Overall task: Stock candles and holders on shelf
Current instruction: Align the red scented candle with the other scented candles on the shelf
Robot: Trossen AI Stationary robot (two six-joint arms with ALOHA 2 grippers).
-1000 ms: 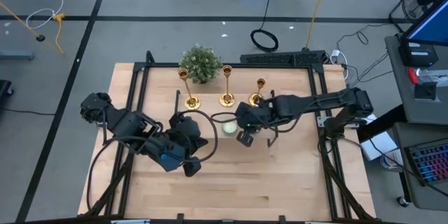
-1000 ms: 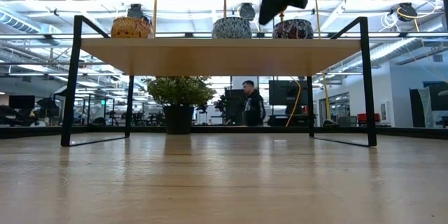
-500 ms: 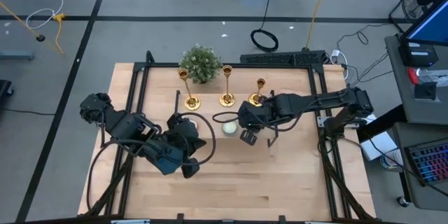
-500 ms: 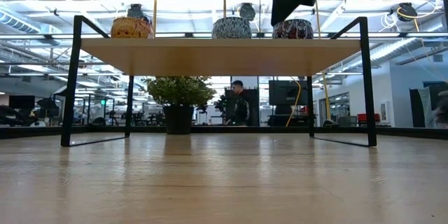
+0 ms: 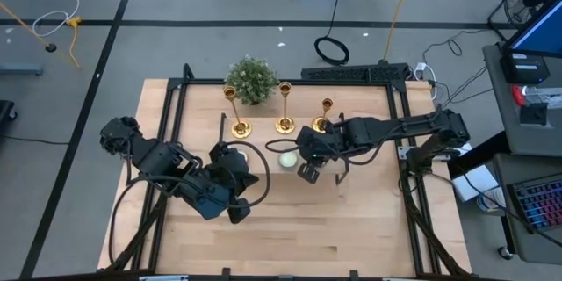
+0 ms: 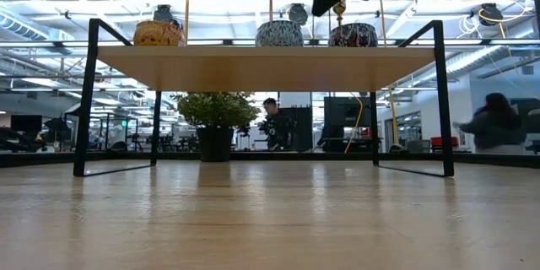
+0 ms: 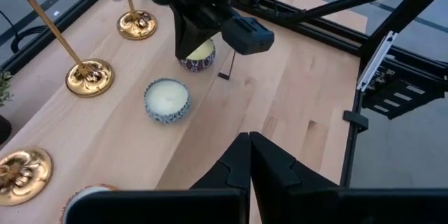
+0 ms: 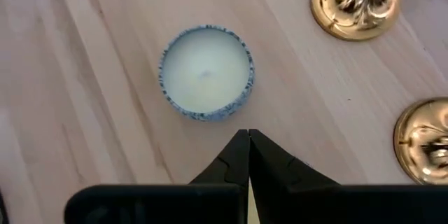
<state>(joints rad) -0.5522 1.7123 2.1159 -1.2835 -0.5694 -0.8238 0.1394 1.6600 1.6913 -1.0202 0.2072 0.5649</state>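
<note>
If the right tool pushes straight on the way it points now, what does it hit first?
Most likely the blue-rimmed candle on the shelf directly ahead of the shut right tool, though how far off it sits is unclear.

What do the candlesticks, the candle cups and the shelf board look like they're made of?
The holders look like polished gold-toned metal, maybe brass: their flared bases mirror the light. The candles sit in small speckled cups, likely glazed ceramic or printed tin; the look leaves it open. The wax is matte and pale. The shelf appears to be light unfinished-looking wood with visible grain, on thin black metal legs.
</note>
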